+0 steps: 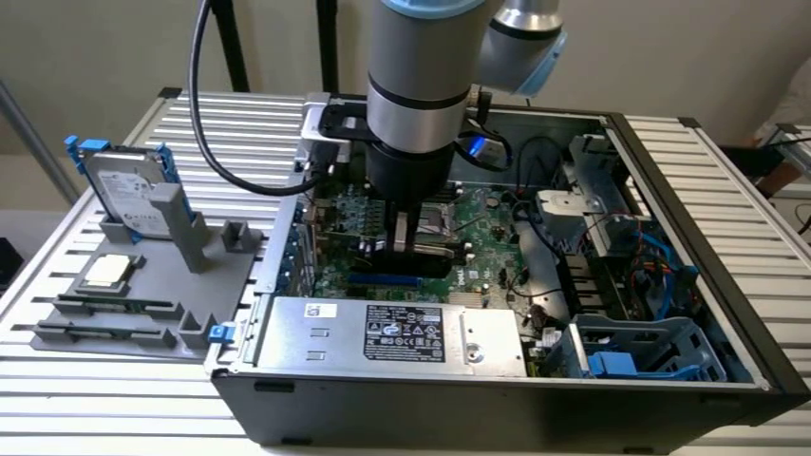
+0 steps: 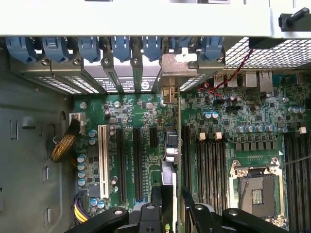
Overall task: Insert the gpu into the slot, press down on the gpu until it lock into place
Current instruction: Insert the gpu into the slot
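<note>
An open desktop computer case [image 1: 507,418] lies on its side on a slatted metal bench [image 1: 747,228]. A grey robot arm reaches straight down into the case from above.

The end effector [image 1: 413,245] is low over the green motherboard [image 1: 495,214]. It is clamped on the gpu [image 1: 451,257], a thin black card standing on its long edge. In the wrist view the end effector [image 2: 171,201] has one dark finger pressed against each face of the gpu [image 2: 170,150]. The card runs away from the camera as a narrow strip. Its silvery metal bracket [image 2: 176,63] sits at the back wall of the case, in line with a row of blue clips [image 2: 87,48].

In the exterior view a strip of the bright-blue slot [image 1: 384,281] shows just under the card's lower edge. I cannot tell whether the card is seated in it.

Beside the card in the wrist view are two long black expansion slots [image 2: 137,165] and a white one [image 2: 102,160] on one side. On the other side are the black memory slots [image 2: 211,170] and the open processor socket [image 2: 255,189].

A silver labelled power-supply box [image 1: 393,332] fills the near part of the case.

On the bench at the exterior view's left is a grey holder [image 1: 203,242]. It carries an upright hard drive [image 1: 127,190], a square processor chip [image 1: 104,271] and two memory sticks [image 1: 108,306].
</note>
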`<state>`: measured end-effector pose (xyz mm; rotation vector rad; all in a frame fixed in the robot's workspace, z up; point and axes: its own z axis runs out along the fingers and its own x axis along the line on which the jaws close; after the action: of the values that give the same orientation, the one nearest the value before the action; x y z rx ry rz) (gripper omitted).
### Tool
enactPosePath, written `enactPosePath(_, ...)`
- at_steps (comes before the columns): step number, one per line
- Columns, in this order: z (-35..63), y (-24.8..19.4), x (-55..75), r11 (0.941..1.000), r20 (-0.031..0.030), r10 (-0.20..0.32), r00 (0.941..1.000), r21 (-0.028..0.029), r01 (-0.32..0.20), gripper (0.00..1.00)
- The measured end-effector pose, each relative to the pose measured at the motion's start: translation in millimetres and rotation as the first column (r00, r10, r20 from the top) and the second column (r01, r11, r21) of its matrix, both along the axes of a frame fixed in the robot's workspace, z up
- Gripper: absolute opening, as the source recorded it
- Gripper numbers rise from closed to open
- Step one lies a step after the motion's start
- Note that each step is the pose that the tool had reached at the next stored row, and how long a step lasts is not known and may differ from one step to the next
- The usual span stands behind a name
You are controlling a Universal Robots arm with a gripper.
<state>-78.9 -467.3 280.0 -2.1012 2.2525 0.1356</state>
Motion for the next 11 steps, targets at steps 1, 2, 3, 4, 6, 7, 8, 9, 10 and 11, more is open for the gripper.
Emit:
enactPosePath(1, -0.2, 0.1, 0.0, 1.0000, 0.0000, 0.000, 1.0000, -0.0001, 0.000, 0.26)
enactPosePath(2, -0.3, 0.1, 0.0, 1.0000, 0.0000, 0.000, 1.0000, -0.0001, 0.000, 0.26)
enactPosePath(3, -0.5, 0.2, -0.1, 1.0000, -0.0001, 0.000, 1.0000, -0.0002, 0.000, 0.26)
enactPosePath(4, -0.7, 0.3, -0.1, 1.0000, 0.0000, 0.000, 1.0000, 0.0000, 0.000, 0.26)
enactPosePath(6, -1.2, 0.6, -0.1, 1.0000, 0.0000, 0.000, 1.0000, -0.0001, 0.000, 0.26)
enactPosePath(7, -1.5, 0.8, -0.1, 1.0000, 0.0000, 0.000, 1.0000, -0.0002, 0.000, 0.26)
enactPosePath(8, -1.9, 1.0, -0.1, 1.0000, 0.0000, 0.000, 1.0000, -0.0001, 0.000, 0.26)
enactPosePath(9, -2.3, 1.3, -0.1, 1.0000, 0.0001, 0.000, 1.0000, 0.0000, 0.000, 0.26)
enactPosePath(10, -2.6, 1.6, -0.1, 1.0000, 0.0001, 0.000, 1.0000, -0.0001, 0.000, 0.26)
enactPosePath(11, -2.9, 1.9, -0.1, 1.0000, 0.0000, 0.000, 1.0000, -0.0002, 0.000, 0.26)
